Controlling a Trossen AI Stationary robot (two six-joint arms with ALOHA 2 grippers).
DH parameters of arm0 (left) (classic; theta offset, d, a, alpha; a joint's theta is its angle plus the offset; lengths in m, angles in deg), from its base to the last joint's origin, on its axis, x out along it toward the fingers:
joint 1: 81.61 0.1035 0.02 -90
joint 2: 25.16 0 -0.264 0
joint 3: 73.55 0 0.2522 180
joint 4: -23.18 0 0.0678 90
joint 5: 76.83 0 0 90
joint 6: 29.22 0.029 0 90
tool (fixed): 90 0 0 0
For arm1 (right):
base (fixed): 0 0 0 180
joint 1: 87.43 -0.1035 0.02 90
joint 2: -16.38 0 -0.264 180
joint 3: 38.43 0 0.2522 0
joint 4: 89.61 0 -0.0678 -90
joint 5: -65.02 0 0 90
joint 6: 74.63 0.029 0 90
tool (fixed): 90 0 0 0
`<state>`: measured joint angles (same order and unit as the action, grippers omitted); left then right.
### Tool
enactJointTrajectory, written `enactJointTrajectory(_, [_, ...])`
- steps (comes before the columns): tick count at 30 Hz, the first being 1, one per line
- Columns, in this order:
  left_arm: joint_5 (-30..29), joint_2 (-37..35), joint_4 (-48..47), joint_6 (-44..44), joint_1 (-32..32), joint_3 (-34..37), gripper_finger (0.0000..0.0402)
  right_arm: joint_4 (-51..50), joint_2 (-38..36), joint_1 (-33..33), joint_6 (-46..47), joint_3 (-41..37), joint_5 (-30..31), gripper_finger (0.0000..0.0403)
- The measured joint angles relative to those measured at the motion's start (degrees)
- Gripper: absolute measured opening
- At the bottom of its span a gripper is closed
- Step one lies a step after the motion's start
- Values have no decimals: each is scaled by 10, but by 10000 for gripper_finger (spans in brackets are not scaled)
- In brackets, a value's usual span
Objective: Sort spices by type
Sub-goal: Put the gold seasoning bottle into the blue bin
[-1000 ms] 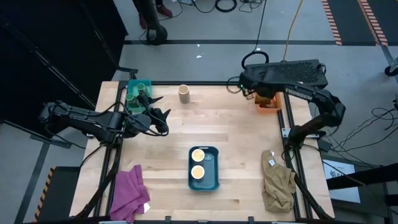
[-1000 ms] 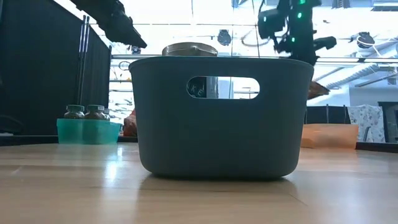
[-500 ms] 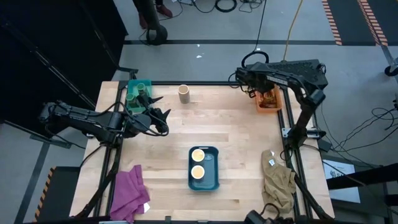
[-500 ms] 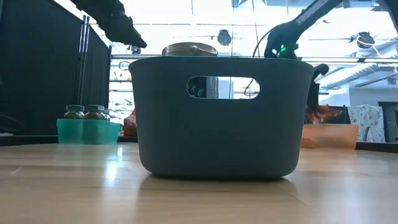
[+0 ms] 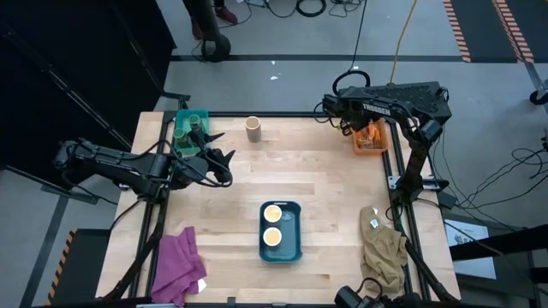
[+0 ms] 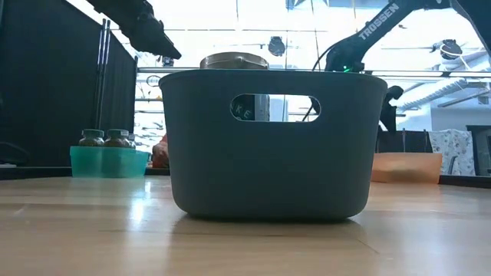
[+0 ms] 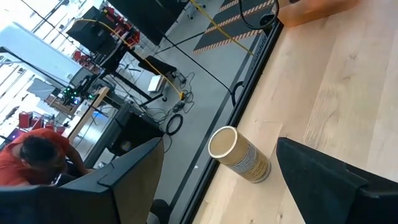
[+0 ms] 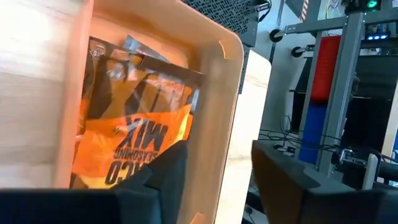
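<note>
Left gripper: (image 5: 224,168) held above the table at about 9 o'clock from the middle, fingers (image 7: 323,171) spread apart with nothing between them.
Right gripper: (image 5: 342,115) poised at the orange bin (image 5: 380,146) at 1 o'clock; the two fingers (image 8: 171,171) are seen parted over the bin's rim, with nothing gripped between them.
Orange-and-black packets: (image 8: 134,134) lying flat inside the orange bin, apart from the fingers.
Green jars: (image 5: 193,121) standing in the teal bin (image 5: 184,147) at 11 o'clock, just beside the left gripper.
Cream-topped jars: (image 5: 272,213) two are set in the blue bin (image 5: 294,231) at 6 o'clock.
Loose jar: (image 5: 253,128) one cream-topped jar is left on the bare wood at 12 o'clock, between the teal and orange bins.
</note>
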<state>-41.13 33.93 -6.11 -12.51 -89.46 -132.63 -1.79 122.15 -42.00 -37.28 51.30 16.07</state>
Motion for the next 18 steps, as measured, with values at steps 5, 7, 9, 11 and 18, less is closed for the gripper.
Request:
enactJointTrajectory(5, [0, 0, 0, -1, 0, 0, 317, 0, -10, -15, 5, 0, 19, 189])
enactJointTrajectory(7, [0, 0, 0, -1, 0, 0, 317, 3, -25, -35, 5, 0, 31, 193])
enactJointTrajectory(9, [2, 0, -1, 1, 0, 0, 317, 8, -47, -59, 7, 0, 43, 194])
enactJointTrajectory(11, [14, 0, 0, 1, 0, 0, 317, 16, -77, -88, 9, 0, 47, 194])
enactJointTrajectory(18, [51, 0, 1, -3, 0, 0, 317, 53, -188, -229, -13, 0, 39, 194])
